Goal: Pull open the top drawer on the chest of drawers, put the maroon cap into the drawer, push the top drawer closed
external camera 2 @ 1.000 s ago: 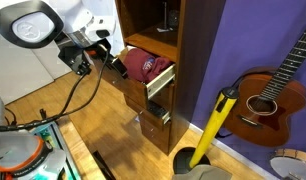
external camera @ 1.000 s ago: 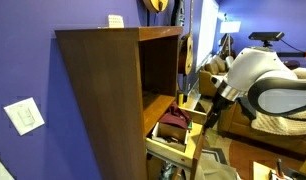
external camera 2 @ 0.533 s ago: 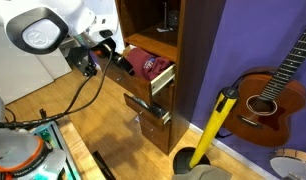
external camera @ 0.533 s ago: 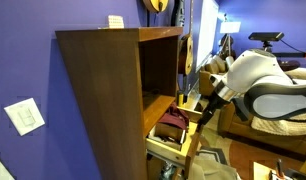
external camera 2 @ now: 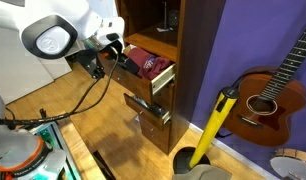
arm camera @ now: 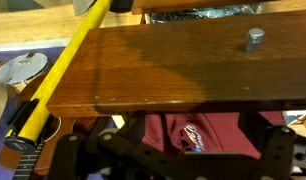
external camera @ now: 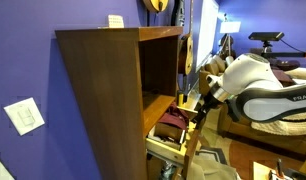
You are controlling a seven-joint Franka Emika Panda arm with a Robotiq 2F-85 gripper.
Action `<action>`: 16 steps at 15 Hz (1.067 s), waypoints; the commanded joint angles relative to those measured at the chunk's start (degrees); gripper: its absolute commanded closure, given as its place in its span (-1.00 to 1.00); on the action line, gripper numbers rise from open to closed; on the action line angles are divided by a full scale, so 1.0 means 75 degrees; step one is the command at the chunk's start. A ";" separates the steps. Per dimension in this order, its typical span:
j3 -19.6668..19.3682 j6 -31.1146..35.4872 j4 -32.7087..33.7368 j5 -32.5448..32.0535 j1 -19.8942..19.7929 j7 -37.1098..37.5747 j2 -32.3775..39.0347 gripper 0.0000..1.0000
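Already the maroon cap (arm camera: 198, 132) lies inside the open top drawer (external camera 2: 160, 81) (lower centre of the wrist view). The gripper (external camera 2: 113, 57) gapes wide, holding nothing; only pushing the drawer shut remains

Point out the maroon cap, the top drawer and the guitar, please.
maroon cap (arm camera: 196, 132): wrist view, on its front at the white lettering.
top drawer (arm camera: 163, 65): wrist view, on its wood front.
guitar (external camera 2: 259, 101): in an exterior view, on its body.
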 commanded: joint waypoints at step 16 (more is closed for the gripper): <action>-0.0373 -0.2329 0.0075 -0.0108 0.0171 -0.0741 -0.1268 -1.00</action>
